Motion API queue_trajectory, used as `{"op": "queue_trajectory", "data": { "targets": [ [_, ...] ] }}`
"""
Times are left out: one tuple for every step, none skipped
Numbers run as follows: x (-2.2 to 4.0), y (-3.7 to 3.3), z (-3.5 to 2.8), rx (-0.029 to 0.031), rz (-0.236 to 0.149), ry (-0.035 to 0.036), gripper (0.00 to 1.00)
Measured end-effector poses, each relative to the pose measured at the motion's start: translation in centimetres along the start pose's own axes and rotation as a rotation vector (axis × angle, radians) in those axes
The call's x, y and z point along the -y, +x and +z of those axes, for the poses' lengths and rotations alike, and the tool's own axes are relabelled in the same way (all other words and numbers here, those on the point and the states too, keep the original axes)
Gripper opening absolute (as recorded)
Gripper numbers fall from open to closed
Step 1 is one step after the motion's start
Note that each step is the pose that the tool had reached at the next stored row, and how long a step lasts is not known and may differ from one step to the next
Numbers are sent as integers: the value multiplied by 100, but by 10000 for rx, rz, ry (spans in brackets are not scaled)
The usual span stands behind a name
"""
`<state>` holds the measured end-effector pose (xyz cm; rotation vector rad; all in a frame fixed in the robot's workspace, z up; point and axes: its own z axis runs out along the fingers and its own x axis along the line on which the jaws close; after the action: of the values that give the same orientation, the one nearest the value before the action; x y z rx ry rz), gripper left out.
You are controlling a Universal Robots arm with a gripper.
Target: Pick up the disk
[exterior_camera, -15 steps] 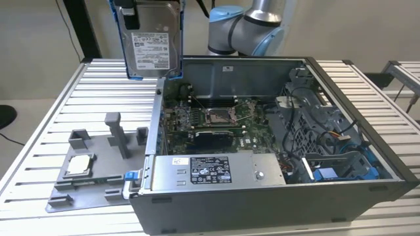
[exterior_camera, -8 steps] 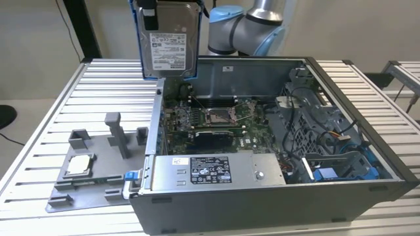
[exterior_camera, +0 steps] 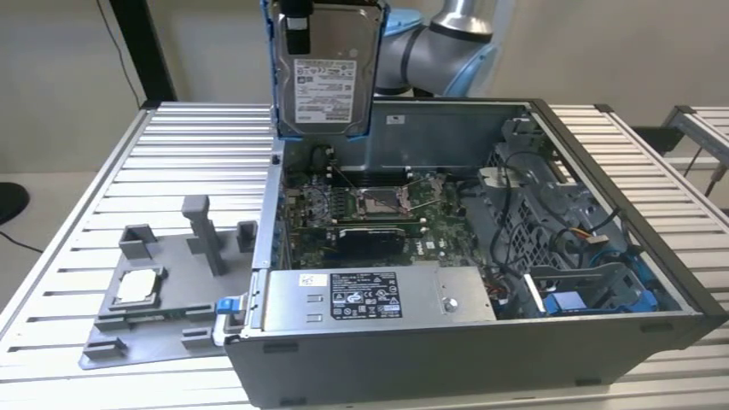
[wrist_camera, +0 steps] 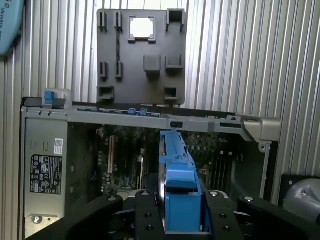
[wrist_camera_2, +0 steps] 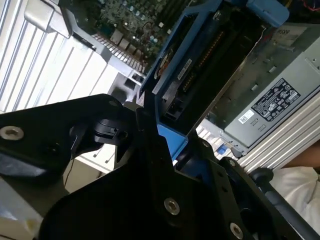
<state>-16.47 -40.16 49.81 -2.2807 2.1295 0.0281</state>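
The disk (exterior_camera: 324,81), a silver drive with a white label in a blue frame, hangs upright in the air above the back left wall of the open computer case (exterior_camera: 456,354). My gripper (exterior_camera: 299,21) is shut on its upper end, at the top edge of the exterior view. In the first wrist view the blue frame of the disk (wrist_camera: 176,170) stands edge-on between the black fingers (wrist_camera: 146,217) of the gripper (wrist_camera: 179,220), with the case's inside below it. The second wrist view has the disk (wrist_camera_2: 175,70) slanting away from the gripper (wrist_camera_2: 165,137).
The case lies open on a slatted aluminium table (exterior_camera: 171,162), showing the motherboard (exterior_camera: 364,205), a long grey box with a label (exterior_camera: 364,295) and blue drive bays (exterior_camera: 581,295). A grey fixture plate (exterior_camera: 171,337) at the exterior view's left carries a small square chip (exterior_camera: 139,286).
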Motion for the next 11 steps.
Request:
{"op": "queue_trajectory", "data": {
  "targets": [
    [40,13,0,1,0,-4,0],
    [75,26,0,1,-1,-8,0],
    [111,43,-1,2,0,-10,0],
    [145,62,-1,3,0,-11,0],
    [178,82,-2,2,-1,-11,0],
    [209,104,-2,1,0,-11,0],
    [233,127,-2,2,0,-11,0],
    [258,152,-2,2,0,-10,0],
    [281,179,-3,2,0,-11,0],
    [300,203,-3,2,0,-11,0],
    [321,230,-3,2,1,-11,0]
  ]
}}
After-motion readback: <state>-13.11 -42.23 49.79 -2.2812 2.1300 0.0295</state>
